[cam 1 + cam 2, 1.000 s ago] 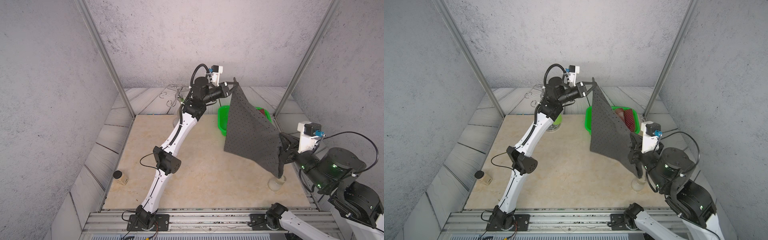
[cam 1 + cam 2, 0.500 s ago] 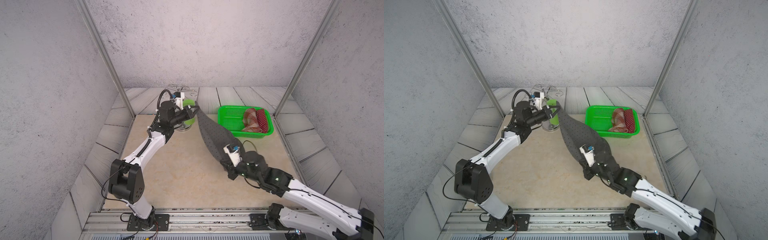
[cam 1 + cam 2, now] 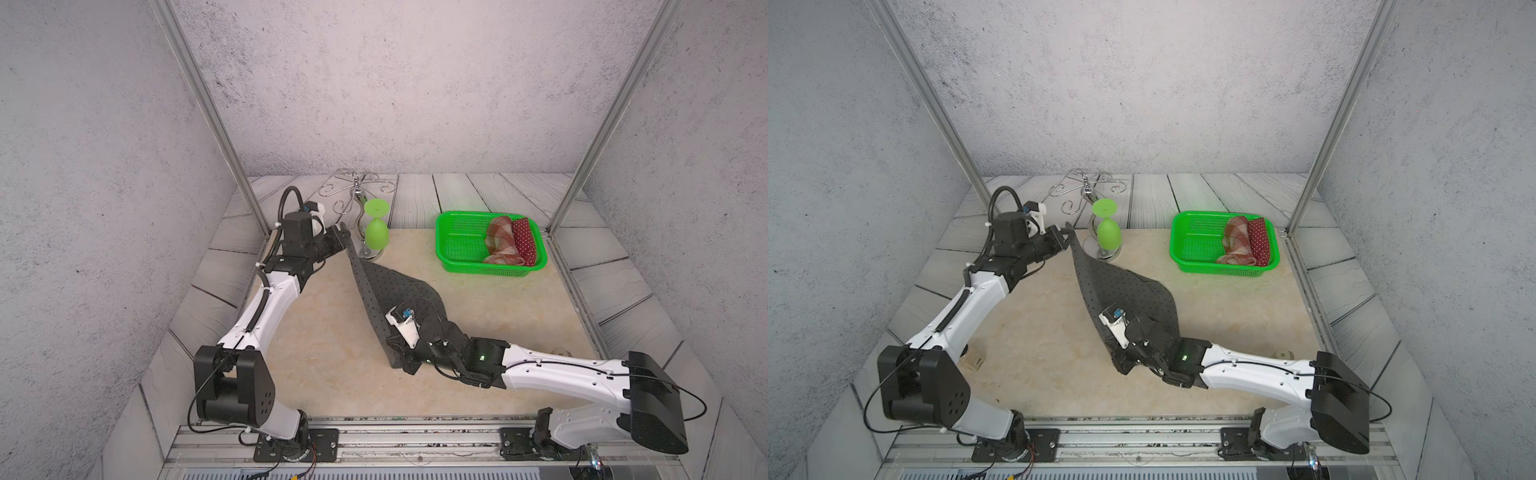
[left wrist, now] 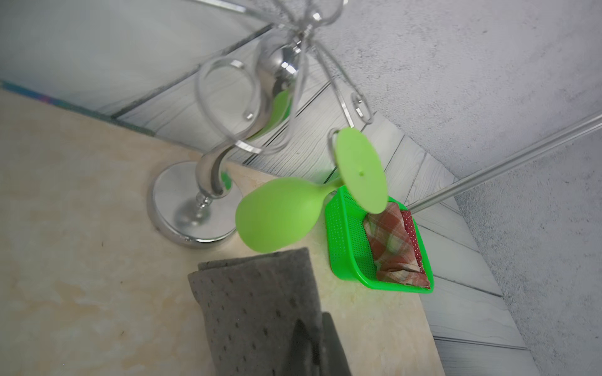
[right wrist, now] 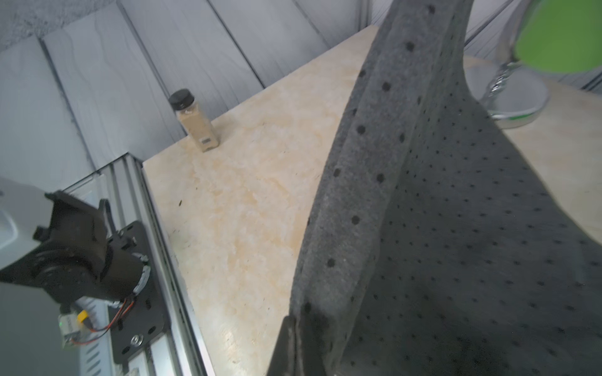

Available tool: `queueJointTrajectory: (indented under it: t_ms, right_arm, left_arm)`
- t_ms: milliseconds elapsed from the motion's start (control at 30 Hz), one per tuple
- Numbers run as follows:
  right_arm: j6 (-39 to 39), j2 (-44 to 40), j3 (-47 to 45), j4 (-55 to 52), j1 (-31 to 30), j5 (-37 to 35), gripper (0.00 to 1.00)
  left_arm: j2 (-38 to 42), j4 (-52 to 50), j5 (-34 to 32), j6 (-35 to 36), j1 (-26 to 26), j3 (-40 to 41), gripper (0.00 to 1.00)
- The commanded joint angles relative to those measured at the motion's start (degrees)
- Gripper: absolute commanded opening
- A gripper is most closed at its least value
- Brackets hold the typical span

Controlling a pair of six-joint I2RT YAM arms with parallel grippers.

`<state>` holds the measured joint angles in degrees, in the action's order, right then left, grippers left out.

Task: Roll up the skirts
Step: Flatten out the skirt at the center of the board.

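Observation:
The dark grey skirt (image 3: 395, 291) with tiny black dots is stretched by one edge between my two grippers, its body sagging onto the beige table top (image 3: 332, 353). My left gripper (image 3: 343, 237) is shut on the far corner, beside the glass rack. My right gripper (image 3: 401, 361) is shut on the near corner, low over the table. In the left wrist view the cloth (image 4: 254, 299) hangs over the closed jaws of the left gripper (image 4: 312, 345). The right wrist view shows the right gripper (image 5: 299, 341) pinching the hem (image 5: 358, 195). The red-brown plaid skirt (image 3: 500, 241) and the dark red white-dotted skirt (image 3: 524, 241) lie rolled in the green basket (image 3: 486, 268).
A chrome glass rack (image 3: 357, 195) with a green glass (image 3: 376, 235) hanging on it stands at the back, close to my left gripper. A small spice bottle (image 5: 195, 120) stands at the table's left edge. Metal frame posts stand at both back corners.
Both arms came down from holding the grey skirt spread high in the air. The skirt now lies low over the table, stretched between the grippers. Over the last half second both arms moved fast.

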<state>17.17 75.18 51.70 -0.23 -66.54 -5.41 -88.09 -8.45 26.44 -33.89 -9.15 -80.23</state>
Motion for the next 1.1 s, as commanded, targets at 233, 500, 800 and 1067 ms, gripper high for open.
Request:
queueJointTrajectory:
  t_ms: [233, 500, 800, 1067]
  right_arm:
    - [-1.14, -34.44, 8.59, -29.7, 19.69, -13.56, 0.0]
    - [-4.45, -38.57, 20.21, -40.95, 20.21, -18.48, 0.0]
    - [-6.4, -40.44, 24.5, -45.46, 20.23, -25.76, 0.0]
    - [-5.15, -40.47, 18.17, -40.38, 20.17, -13.91, 0.0]
  left_arm:
    - [-13.05, 1.54, 5.09, 6.3, -17.38, -31.38, 0.0]
    - [-38.23, -7.39, 6.82, 5.43, -27.18, -78.0, 0.0]
    - [-47.27, 4.44, 3.22, -8.74, -25.48, -83.43, 0.0]
    - [-44.15, 8.21, 6.53, -12.56, -22.29, -72.47, 0.0]
